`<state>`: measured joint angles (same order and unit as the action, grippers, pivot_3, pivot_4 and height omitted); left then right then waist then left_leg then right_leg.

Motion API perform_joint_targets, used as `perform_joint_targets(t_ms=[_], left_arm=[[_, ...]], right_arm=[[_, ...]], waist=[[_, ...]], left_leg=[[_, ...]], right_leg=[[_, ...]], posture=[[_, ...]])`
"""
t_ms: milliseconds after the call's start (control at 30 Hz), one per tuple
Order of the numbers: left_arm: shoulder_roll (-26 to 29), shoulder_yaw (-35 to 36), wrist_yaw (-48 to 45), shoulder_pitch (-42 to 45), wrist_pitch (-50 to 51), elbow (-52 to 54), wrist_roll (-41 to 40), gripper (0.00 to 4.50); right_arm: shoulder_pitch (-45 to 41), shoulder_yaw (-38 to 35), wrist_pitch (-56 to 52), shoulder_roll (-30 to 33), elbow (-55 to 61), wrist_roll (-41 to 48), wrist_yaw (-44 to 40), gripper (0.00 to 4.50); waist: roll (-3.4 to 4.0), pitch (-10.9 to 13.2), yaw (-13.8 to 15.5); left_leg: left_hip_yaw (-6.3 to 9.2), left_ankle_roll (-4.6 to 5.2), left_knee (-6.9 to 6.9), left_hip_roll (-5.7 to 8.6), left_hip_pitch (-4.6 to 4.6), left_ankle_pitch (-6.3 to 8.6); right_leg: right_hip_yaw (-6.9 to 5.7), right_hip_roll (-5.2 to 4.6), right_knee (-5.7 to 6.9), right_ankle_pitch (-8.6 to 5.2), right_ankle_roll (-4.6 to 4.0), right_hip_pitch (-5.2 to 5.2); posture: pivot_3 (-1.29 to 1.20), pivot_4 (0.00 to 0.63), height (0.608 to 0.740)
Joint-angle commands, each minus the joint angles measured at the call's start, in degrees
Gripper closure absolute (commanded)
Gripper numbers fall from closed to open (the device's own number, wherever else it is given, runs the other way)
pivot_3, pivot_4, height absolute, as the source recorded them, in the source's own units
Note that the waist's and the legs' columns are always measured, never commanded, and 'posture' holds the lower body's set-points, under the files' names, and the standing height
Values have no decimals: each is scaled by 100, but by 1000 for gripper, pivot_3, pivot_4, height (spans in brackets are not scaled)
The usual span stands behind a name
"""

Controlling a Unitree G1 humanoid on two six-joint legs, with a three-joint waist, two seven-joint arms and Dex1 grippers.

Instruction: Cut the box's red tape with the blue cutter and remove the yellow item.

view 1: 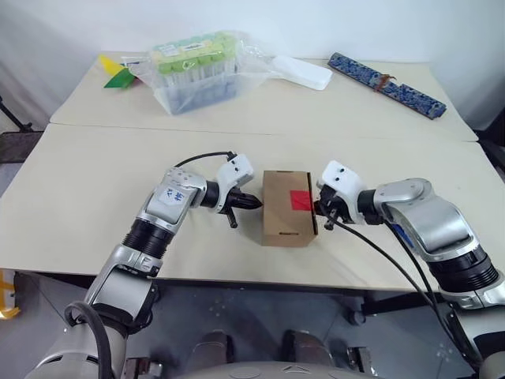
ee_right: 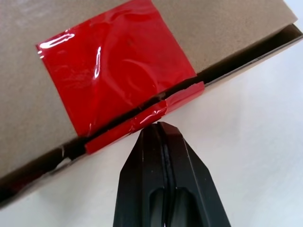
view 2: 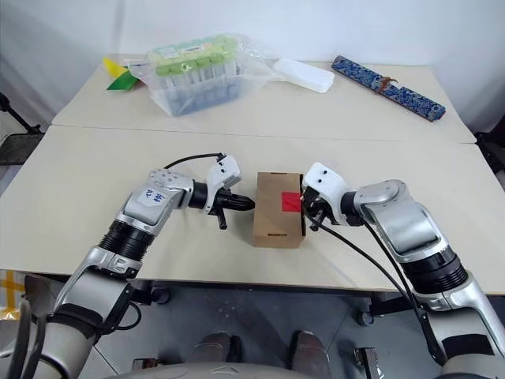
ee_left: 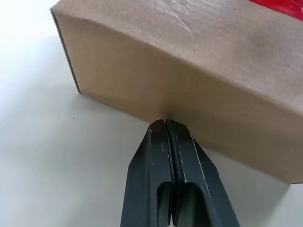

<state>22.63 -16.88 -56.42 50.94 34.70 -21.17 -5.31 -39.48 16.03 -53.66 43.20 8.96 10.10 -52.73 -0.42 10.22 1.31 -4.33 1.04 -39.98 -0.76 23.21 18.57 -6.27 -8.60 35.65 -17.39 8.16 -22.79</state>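
- The box (view 1: 289,208) lies near the front edge of the table (view 1: 95,174), between the two grippers, its top face up and the red tape (view 1: 301,200) toward its right edge.
- In the right wrist view the red tape (ee_right: 116,78) looks already split along the flap seam: a dark gap runs between the large patch on top and a thin red strip below it. The flap is slightly lifted, but whether a thread of tape still joins the halves I cannot tell.
- The left gripper (ee_left: 164,124) is closed tight with nothing between its fingers; its tip presses the box's left side wall, which dimples slightly there.
- The right gripper (ee_right: 158,124) is likewise fully closed and empty, its tip touching or just beside the cut strip at the box's right edge.
- Neither gripper carries the cutter, so my guess is the step in hand is prying the flap up to reach inside.
- Risk: the box is light and pinched only by two blunt tips. A push from one side not matched by the other would likely slide or spin it, possibly toward the near table edge.
- Risk: a closed tip poking at the seam could slip under the strip and drag the carton, or crush the flap inward rather than lift it.
- Risk: if the tape is not fully parted, lifting the flap would tip the whole box.
- Pose: both forearms converge on the box from either side, wrists bent inward, grippers angled down and facing each other.
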Motion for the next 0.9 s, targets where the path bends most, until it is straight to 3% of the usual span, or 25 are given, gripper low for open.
perform_joint_targets(t_ms=[33,200,533,633,900], left_arm=[[-15,13,-55,128,-111,67,23,4500],[21,52,-58,152,-143,29,48,4500],[723,497,-281,677,-346,-405,20,4500],[721,477,-668,1044,-331,-305,-114,4500],[236,173,-1310,1495,-513,-385,-130,4500]], right_arm=[[-101,-94,133,181,103,-43,-46,4485],[-116,-99,284,267,-5,-168,32,4485],[-147,-786,480,790,12,-290,286,4485],[-159,-1078,-62,914,467,31,171,3909],[-421,-1488,-1803,604,1357,684,616,1146]], waist=[[0,0,1],[0,0,-6],[-2,2,7],[-3,3,15],[-3,3,0]], left_leg=[[0,0,0,0,0,0],[0,0,0,-1,0,0],[-1,0,1,-1,2,0],[1,1,1,0,4,0],[0,0,1,-1,3,0]], right_leg=[[0,0,0,0,0,0],[0,0,0,0,0,0],[0,0,-3,0,0,-2],[-1,0,-3,0,0,-2],[-3,0,-2,0,0,-1]], posture=[[0,150,740],[0,150,740],[0,150,740],[0,150,740],[0,150,740]])
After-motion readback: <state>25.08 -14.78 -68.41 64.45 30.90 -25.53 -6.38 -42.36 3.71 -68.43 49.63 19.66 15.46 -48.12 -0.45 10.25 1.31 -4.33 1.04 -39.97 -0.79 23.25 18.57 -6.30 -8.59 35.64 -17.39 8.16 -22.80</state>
